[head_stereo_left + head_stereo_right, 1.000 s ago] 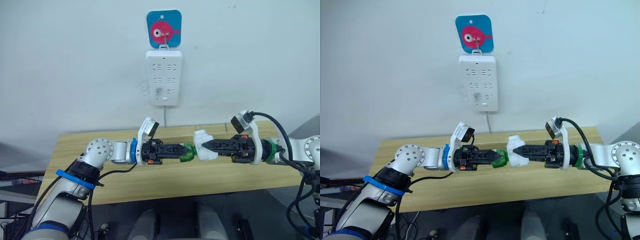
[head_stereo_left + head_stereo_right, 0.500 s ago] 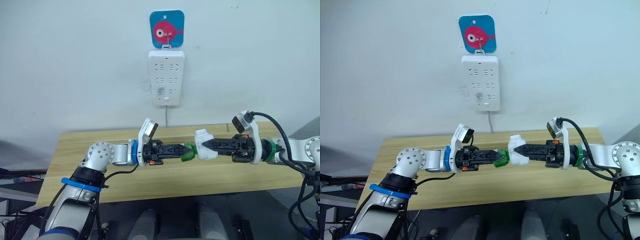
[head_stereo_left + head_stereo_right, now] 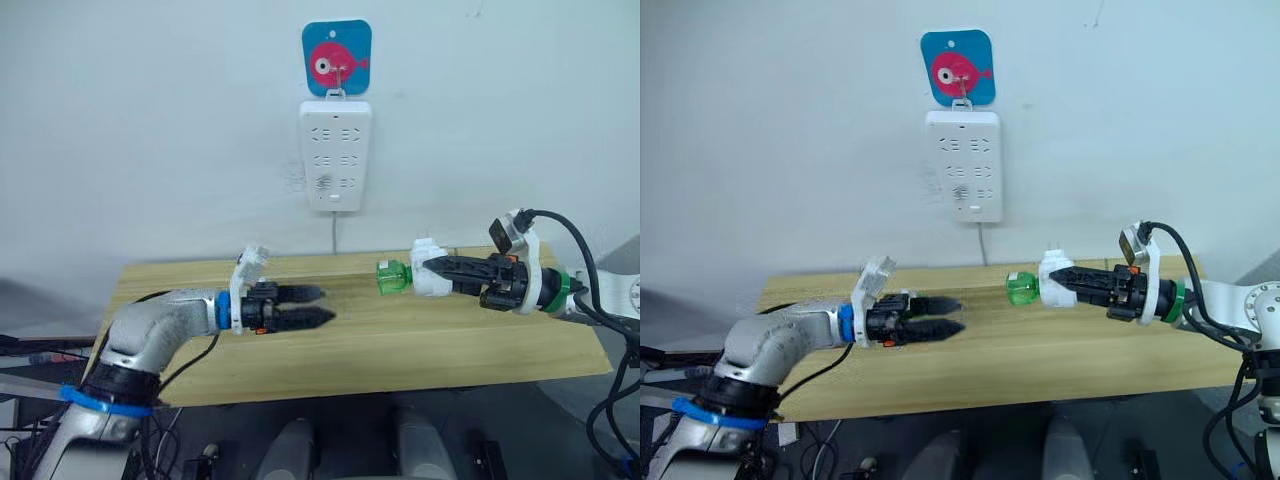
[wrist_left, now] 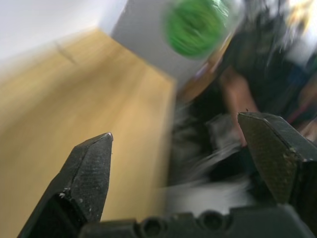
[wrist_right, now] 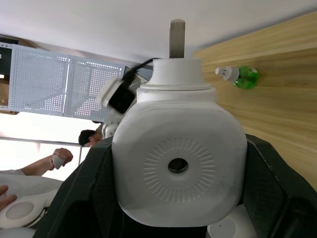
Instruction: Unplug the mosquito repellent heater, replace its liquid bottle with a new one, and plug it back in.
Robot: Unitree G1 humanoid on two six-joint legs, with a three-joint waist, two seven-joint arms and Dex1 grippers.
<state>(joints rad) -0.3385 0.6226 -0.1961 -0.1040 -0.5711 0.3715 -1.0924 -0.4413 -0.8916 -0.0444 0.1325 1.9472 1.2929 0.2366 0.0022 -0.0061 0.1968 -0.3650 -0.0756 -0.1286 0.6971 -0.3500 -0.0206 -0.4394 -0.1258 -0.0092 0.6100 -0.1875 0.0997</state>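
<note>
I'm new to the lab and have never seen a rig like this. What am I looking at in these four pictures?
This is a two-armed humanoid robot. Each arm ends in a black two-fingered claw. The two wide pictures come from cameras in its head, looking down over its arms at a wooden table, with a white power strip hanging on the wall above. The other two pictures come from a camera on each wrist, looking along that claw's fingers. The right claw grips a small white heater for mosquito repellent above the table, with a green bottle sticking out of its end. The left claw is open and empty, also above the table. The right wrist picture shows the heater close up, and beyond it a spare bottle standing on the table.
</note>
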